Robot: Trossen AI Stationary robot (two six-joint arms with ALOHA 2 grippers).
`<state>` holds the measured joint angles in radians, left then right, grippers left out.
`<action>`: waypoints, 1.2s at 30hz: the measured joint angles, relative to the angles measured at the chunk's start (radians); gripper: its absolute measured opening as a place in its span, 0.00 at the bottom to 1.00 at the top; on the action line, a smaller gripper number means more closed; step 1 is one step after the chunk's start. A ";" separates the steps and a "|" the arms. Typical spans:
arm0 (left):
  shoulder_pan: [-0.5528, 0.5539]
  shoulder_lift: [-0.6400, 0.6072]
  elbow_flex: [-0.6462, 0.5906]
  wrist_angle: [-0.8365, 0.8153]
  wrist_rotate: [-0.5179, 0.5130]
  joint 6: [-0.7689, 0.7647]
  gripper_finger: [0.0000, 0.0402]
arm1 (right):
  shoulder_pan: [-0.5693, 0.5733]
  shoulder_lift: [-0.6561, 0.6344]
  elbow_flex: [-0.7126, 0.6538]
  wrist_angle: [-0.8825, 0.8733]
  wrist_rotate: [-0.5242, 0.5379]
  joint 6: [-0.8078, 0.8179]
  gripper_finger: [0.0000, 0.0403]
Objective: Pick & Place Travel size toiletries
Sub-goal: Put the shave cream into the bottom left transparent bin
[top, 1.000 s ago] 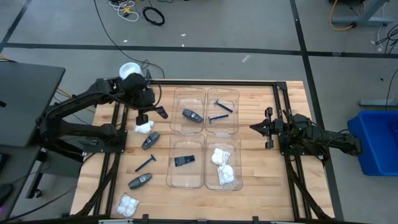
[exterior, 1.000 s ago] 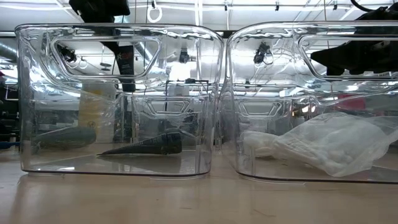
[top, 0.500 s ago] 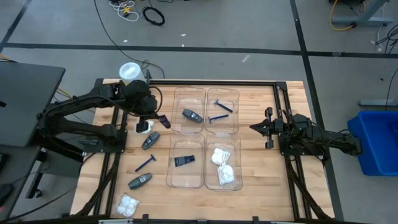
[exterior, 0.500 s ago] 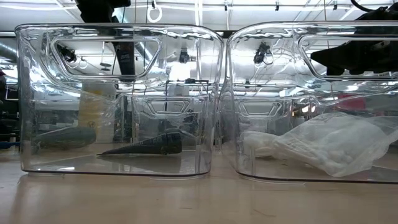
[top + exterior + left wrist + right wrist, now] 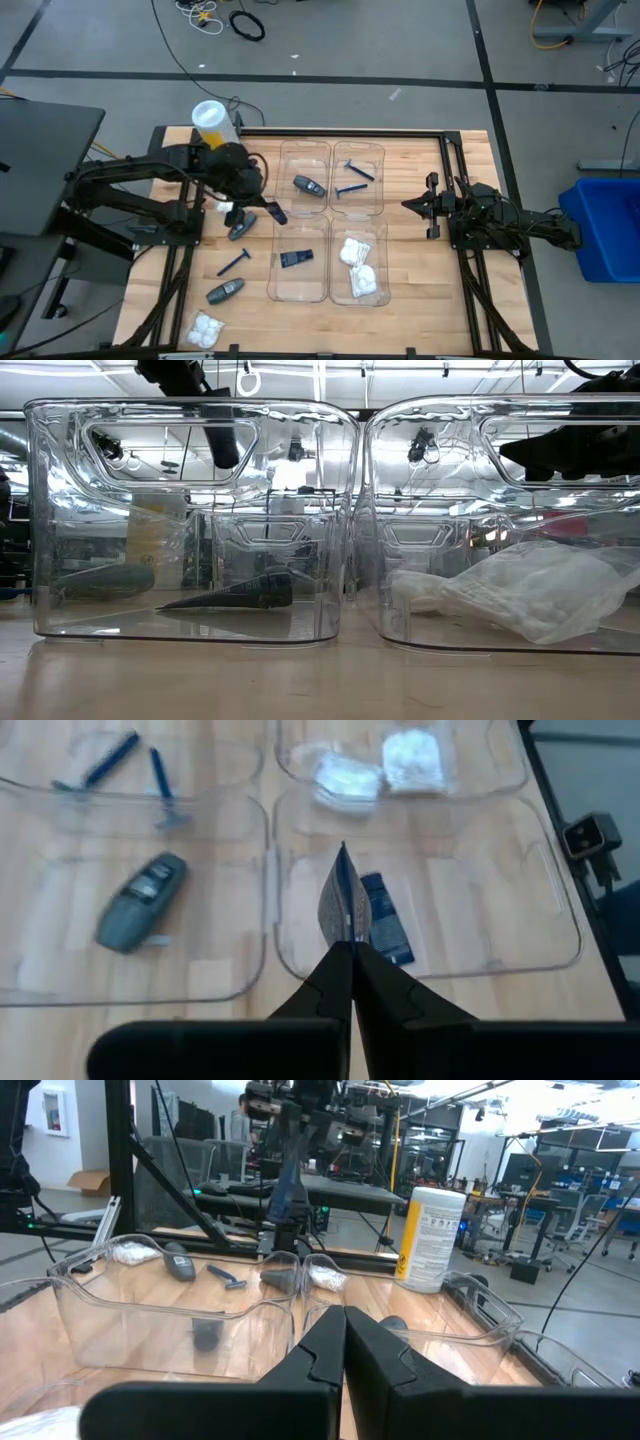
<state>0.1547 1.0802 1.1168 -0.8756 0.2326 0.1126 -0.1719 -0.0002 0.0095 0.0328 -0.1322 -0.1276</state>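
My left gripper [image 5: 266, 207] is shut on a small dark tapered piece [image 5: 276, 213], just above the left rim of the clear trays [image 5: 272, 236]. The trays hold a grey oval tube [image 5: 308, 186], two blue razors [image 5: 353, 180], another dark piece [image 5: 296, 258] and white packets [image 5: 358, 265]. On the wood to their left lie a white packet [image 5: 226, 208], two grey tubes [image 5: 240, 228] [image 5: 225, 291], a blue razor [image 5: 235, 262] and a further white packet [image 5: 206, 330]. My right gripper [image 5: 412, 206] waits shut at the table's right. My left gripper pinches the dark piece by its wide end [image 5: 346, 927] between the two fingers, and its pointed end [image 5: 343, 850] sticks out ahead of them. The fingers slant downward from the table's left. The piece is lifted clear, seen edge-on, and tilts downward in the low view [image 5: 222, 440].
A big yellow-and-white cylinder [image 5: 210, 120] stands at the far left corner, behind my left arm. Black frame rails [image 5: 190, 250] run along the table's left and right sides. Bare wood lies between the trays and my right gripper.
My left gripper has swung from the table's far left toward the trays, going right and a little nearer. It stays shut on the dark piece and carries it clear of the table. My arm now partly covers the white packet on the wood.
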 joint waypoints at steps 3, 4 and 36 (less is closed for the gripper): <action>-0.029 0.019 0.000 0.019 0.006 -0.004 0.01 | 0.000 0.000 0.000 0.000 -0.001 0.000 0.03; -0.037 0.021 0.000 0.021 0.008 -0.004 0.01 | 0.000 0.000 0.000 0.000 0.000 0.000 0.03; -0.146 0.242 0.002 0.102 0.078 -0.034 0.01 | 0.000 0.000 0.000 0.001 0.000 0.000 0.03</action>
<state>0.0083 1.3226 1.1187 -0.7738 0.3106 0.0782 -0.1717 -0.0002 0.0095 0.0338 -0.1322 -0.1276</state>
